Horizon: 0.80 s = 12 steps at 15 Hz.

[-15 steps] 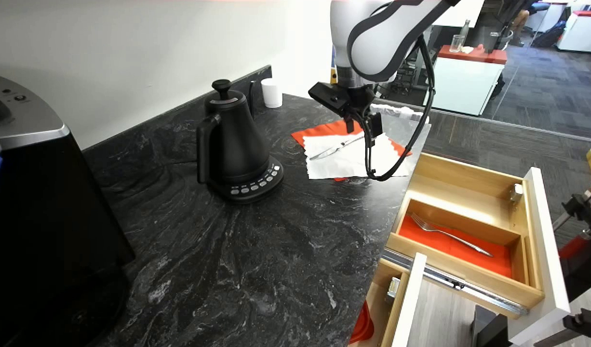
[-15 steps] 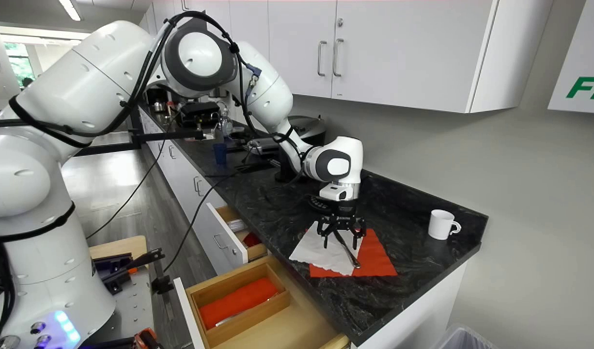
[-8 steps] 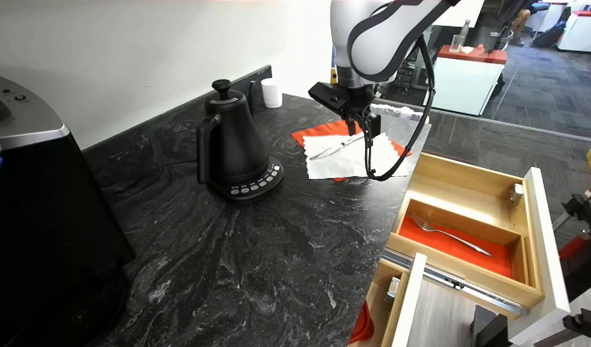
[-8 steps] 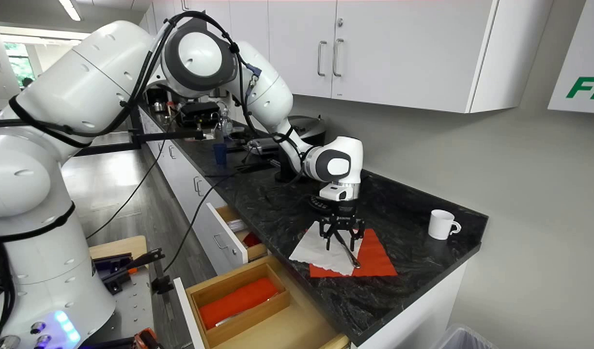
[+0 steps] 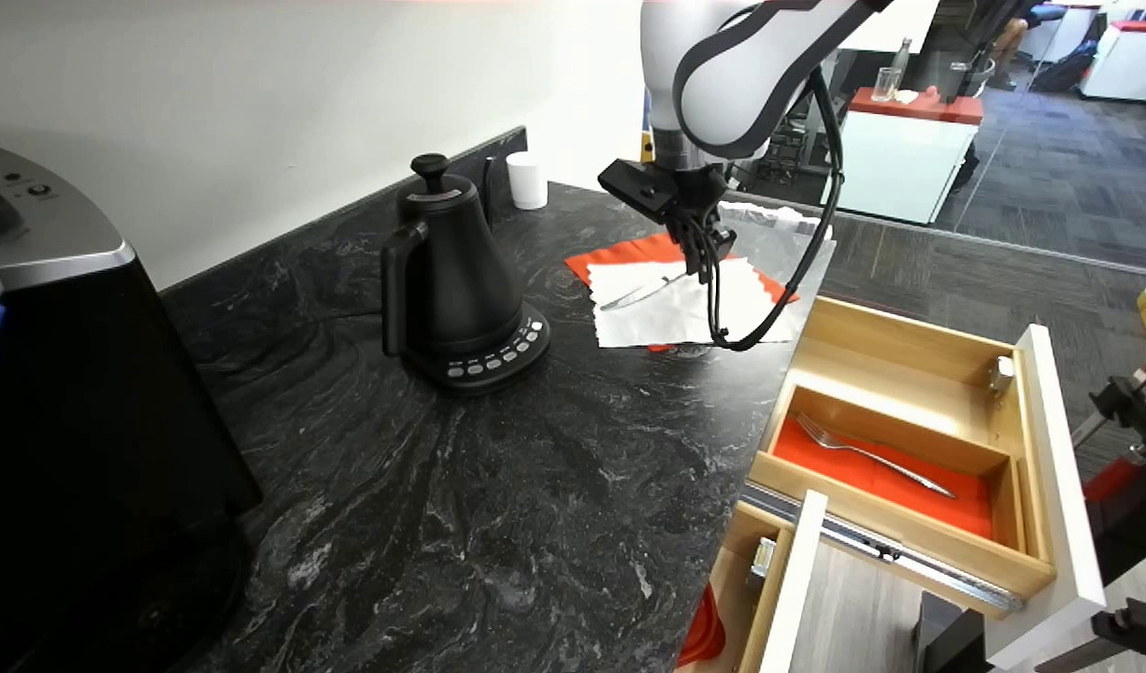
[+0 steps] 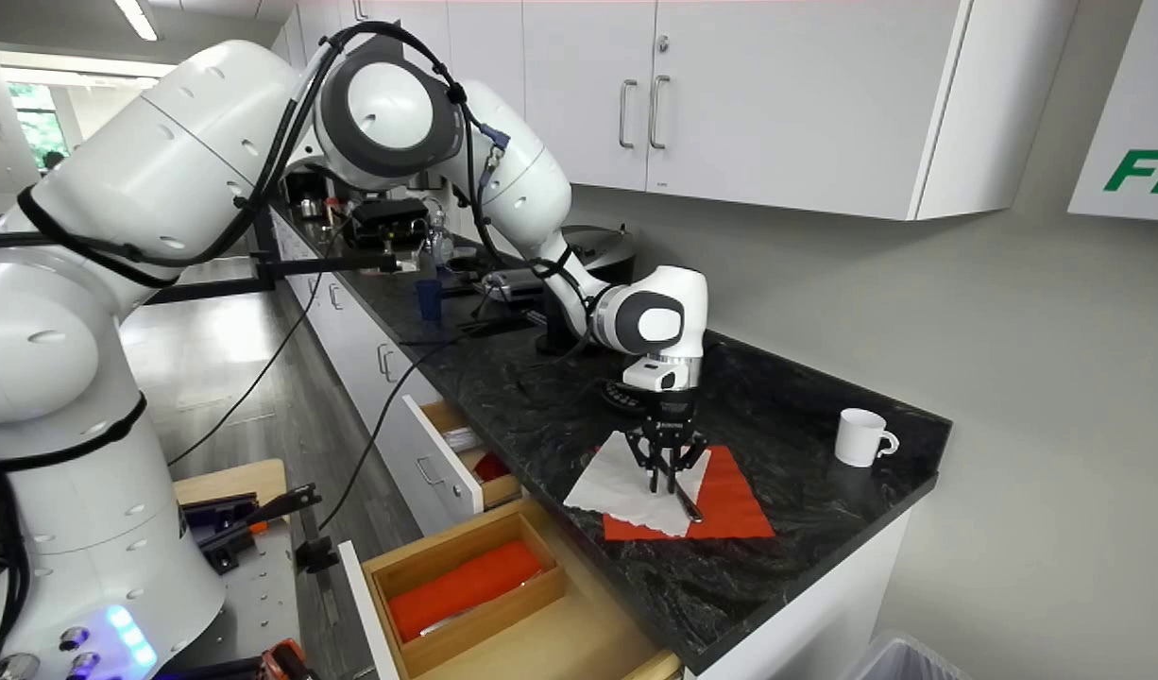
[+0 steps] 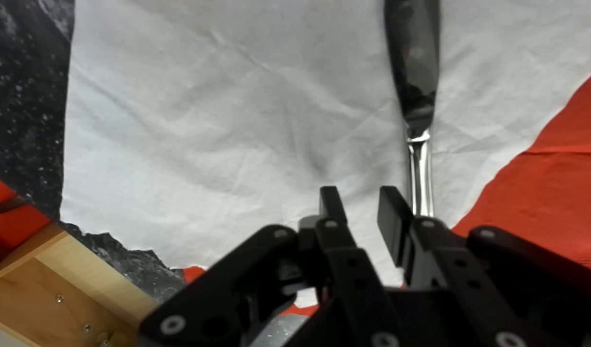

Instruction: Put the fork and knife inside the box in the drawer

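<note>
Okay, knife point(image 7: 419, 111) first: lying flat on the white sheet point(image 7: 218, 144) on the counter point(image 5: 573, 495), lower handle lost behind the finger point(image 7: 393, 221) on the right of the wrist view. Gripper point(image 7: 360, 197) low over the sheet, narrow, small gap, only paper visible through it; no hold on the knife that I can make out. Step in hand is probably the knife pick. To do it well: spread the jaws, shift sideways till the handle sits between the fingers, get right down, pinch metal only. Handle is thin and likely slick; paper could bunch into the grip. Fork point(image 5: 874, 457) already in the box point(image 5: 900, 436), on its red bottom, box inside the pulled-out drawer point(image 5: 900, 350). Edges: counter edge runs between sheet and drawer, so lift before crossing; box walls stand up all round, so line the knife up lengthwise and lower it beside the fork, where red bottom shows. Room: kettle point(image 5: 456, 262) stands apart from the sheet, mug point(image 6: 856, 437) well apart. Hanging cable point(image 5: 835, 168) could snag on the drawer front.
</note>
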### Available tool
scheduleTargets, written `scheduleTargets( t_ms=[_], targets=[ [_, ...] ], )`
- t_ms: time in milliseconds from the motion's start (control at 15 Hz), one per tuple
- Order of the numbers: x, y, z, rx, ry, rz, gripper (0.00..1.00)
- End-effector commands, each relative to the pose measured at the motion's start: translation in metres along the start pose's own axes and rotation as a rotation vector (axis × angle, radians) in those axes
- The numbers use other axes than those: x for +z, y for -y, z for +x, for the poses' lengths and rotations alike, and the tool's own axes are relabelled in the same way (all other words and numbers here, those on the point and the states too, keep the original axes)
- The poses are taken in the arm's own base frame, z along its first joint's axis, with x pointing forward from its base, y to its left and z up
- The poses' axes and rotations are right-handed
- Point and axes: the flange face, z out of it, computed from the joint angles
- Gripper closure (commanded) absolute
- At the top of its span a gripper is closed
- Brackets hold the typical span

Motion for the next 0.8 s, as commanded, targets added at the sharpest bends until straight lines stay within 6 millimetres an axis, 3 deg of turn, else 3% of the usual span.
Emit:
scheduleTargets(
  t_ms=[0, 67, 133, 267, 733],
  targets=[
    [-0.011, -0.008, 0.005, 0.018, 0.003, -0.007, 0.95],
    [-0.011, -0.009, 0.006, 0.019, 0.003, -0.007, 0.97],
    [-0.011, -0.009, 0.005, 0.020, 0.001, -0.007, 0.66],
    [-0.011, -0.008, 0.005, 0.020, 0.000, -0.007, 0.68],
    [-0.006, 0.003, 0.004, 0.016, -0.006, 0.036, 0.25]
  ],
)
